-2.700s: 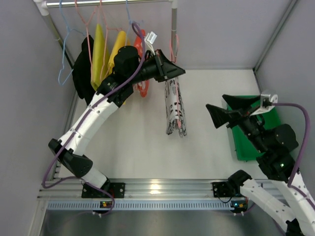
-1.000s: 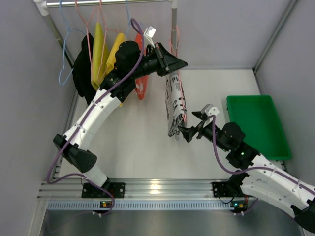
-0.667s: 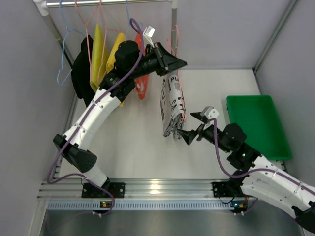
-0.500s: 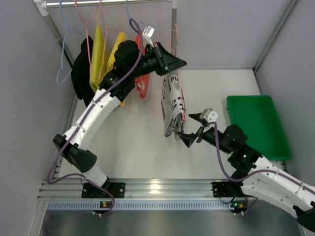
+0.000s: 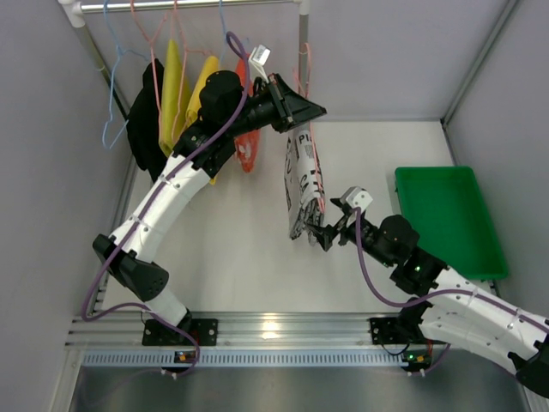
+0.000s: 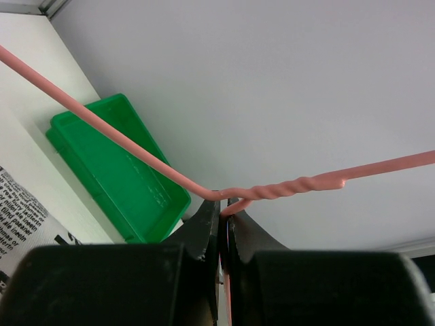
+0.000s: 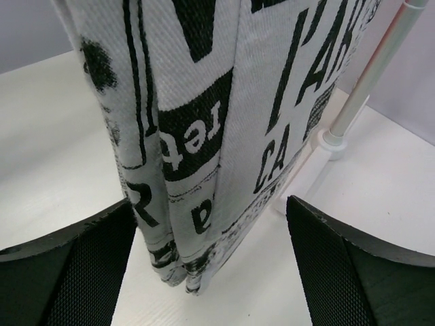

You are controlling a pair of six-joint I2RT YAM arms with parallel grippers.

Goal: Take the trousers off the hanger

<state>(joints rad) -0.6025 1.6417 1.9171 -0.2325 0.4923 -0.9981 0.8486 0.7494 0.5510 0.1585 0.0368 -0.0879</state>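
My right gripper [image 5: 321, 234] stands spread at the near end of the trousers [image 5: 304, 180], one finger on each side of the hem, not yet clamped. The print there gives only fragments, "CA" and "R", no full word. Farther off, my left gripper [image 6: 222, 219] is clenched on the neck of the hanger [image 6: 285, 189]. The trousers hang from it, so the whole pull-off remains.

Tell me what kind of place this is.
Likely a robot lab cell set up as a wardrobe: a left arm and right arm bolted at a white table between plain grey walls, a clothes rail hung with garments, a green tray.
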